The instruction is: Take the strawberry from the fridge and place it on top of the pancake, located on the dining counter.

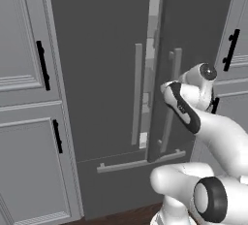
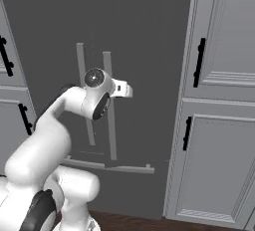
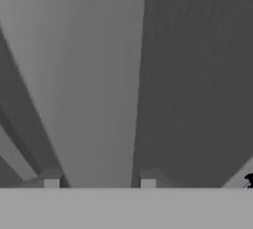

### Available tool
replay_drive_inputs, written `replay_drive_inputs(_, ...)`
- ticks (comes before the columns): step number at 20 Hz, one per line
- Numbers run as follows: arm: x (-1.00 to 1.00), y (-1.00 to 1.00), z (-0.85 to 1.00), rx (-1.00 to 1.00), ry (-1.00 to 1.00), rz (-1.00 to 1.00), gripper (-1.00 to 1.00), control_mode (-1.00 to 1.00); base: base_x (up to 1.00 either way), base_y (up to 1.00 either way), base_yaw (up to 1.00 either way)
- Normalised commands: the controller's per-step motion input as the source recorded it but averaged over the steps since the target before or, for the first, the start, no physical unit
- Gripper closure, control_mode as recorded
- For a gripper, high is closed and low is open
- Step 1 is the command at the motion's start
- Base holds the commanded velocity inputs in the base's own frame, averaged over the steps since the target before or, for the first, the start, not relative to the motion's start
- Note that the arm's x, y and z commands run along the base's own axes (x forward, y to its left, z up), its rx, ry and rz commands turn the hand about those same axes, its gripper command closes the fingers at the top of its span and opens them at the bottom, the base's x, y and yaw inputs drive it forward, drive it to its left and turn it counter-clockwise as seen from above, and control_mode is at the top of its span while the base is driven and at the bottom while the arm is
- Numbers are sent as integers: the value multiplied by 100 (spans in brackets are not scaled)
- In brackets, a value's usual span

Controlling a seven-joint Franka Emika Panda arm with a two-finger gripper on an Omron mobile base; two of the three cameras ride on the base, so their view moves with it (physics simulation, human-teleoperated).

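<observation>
Setting: light grey panelled cabinets (image 1: 22,64) with black handles (image 1: 42,65) stand on either side of the fridge (image 1: 101,73); a strip of dark wood floor (image 1: 123,216) shows at its foot.
Fridge: tall, dark grey. Its right door stands slightly ajar in the left base view, with a narrow pale slit of interior (image 1: 151,59) running down between the two doors. The left door and the drawer below, with its horizontal bar handle (image 1: 140,163), look closed.
Door handles: two long grey vertical bars, left bar (image 1: 137,94) and right bar (image 1: 170,100), flank the gap.
Arm: it rises from the base and reaches up to the right bar, the wrist (image 2: 97,93) close against the door front.
Gripper: (image 2: 124,90) sits at the right bar; whether its fingers are closed round the bar cannot be told (the wrist hides them, and the hand view shows a broad pale bar (image 3: 94,90) very close).
Strawberry: nothing of the shelves can be made out through the slit.
</observation>
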Motion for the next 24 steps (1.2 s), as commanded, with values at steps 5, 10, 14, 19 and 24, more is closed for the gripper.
replay_drive_inputs(5,-100,-100,-5,1,6,0,100,-100,0,0,0)
replay_drive_inputs(10,-94,-99,0,8,8,-4,100,-100,0,0,0)
replay_drive_inputs(14,-84,-85,0,10,2,-7,-100,-100,0,0,0)
replay_drive_inputs(19,-84,-10,11,2,0,-3,-100,-100,0,0,0)
replay_drive_inputs(24,-83,22,52,-11,3,-11,-100,-100,0,0,0)
